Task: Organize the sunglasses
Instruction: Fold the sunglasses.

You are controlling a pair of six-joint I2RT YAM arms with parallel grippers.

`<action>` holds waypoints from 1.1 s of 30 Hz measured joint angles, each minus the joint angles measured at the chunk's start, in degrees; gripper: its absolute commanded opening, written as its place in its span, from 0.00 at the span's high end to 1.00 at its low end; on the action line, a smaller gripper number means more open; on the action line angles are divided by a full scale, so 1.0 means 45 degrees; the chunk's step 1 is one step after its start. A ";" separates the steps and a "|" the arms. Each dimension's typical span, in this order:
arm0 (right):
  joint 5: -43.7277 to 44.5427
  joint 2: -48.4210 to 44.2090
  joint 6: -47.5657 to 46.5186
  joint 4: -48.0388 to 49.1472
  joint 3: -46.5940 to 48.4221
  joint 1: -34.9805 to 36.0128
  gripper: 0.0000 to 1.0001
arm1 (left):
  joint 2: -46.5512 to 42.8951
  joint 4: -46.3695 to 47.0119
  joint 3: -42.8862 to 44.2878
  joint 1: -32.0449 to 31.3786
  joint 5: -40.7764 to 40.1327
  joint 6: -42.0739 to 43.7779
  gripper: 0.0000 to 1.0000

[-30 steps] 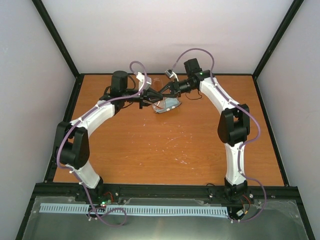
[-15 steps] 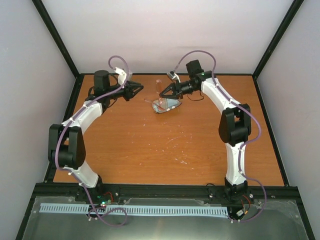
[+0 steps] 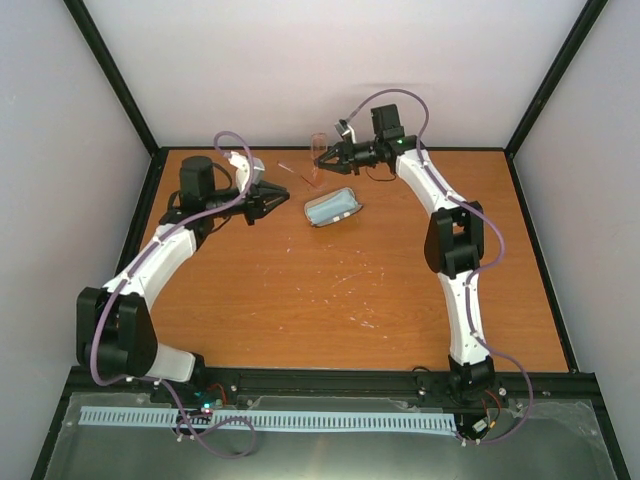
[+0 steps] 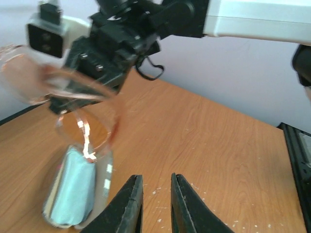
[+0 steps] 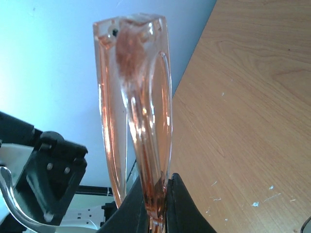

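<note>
A wooden bench (image 3: 400, 290) fills a white-walled booth. The right arm (image 3: 455, 250) stretches to its far edge; the left arm (image 3: 160, 255) curves in from the other side. Between them lies an open glasses case (image 4: 104, 182) with a light blue cloth (image 4: 70, 194) inside, probably waiting to be filled. The left gripper (image 4: 155, 204) points that way, jaws slightly parted and holding nothing, seemingly ready to help. The right gripper (image 3: 325, 155) has its jaws clenched on the frame of the amber translucent sunglasses (image 5: 136, 97). They hang in the air just behind the case, one temple hanging open, likely so they can be folded.
</note>
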 measured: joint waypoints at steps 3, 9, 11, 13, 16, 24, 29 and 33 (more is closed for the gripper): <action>0.0102 0.0097 0.0398 0.0068 0.0000 0.0029 0.97 | 0.0049 0.0083 0.0000 -0.0442 0.0316 -0.0073 0.80; 0.0044 0.0097 0.0282 0.0005 0.0049 0.0340 0.97 | 0.0714 0.0442 0.0058 -0.1141 0.0714 -0.0199 0.79; -0.0068 0.0029 0.0063 -0.0102 -0.0102 0.0529 0.97 | 0.1073 0.0529 0.0180 -0.1209 0.0704 -0.0204 0.78; -0.0155 -0.0097 -0.0355 -0.0432 -0.0330 0.0738 0.97 | 0.1477 0.0646 0.0398 -0.1209 0.0593 -0.0175 0.78; -0.0321 -0.0350 -0.1117 -0.1161 -0.0821 0.1001 0.97 | 0.2001 0.0733 0.0889 -0.1171 0.0330 -0.0039 0.78; -0.0457 -0.1331 -0.2521 -0.2550 -0.2293 0.1151 0.97 | 0.3002 0.0933 0.1681 -0.1166 -0.0063 0.0500 0.77; -0.0010 -0.1549 -0.2584 -0.2511 -0.2667 0.0874 0.97 | 0.3007 0.0903 0.1666 -0.1146 -0.0452 0.0690 0.80; 0.0194 -0.1763 -0.2302 -0.1914 -0.3026 0.0204 0.97 | 0.2720 0.0223 0.1413 -0.1137 -0.0568 0.1506 0.81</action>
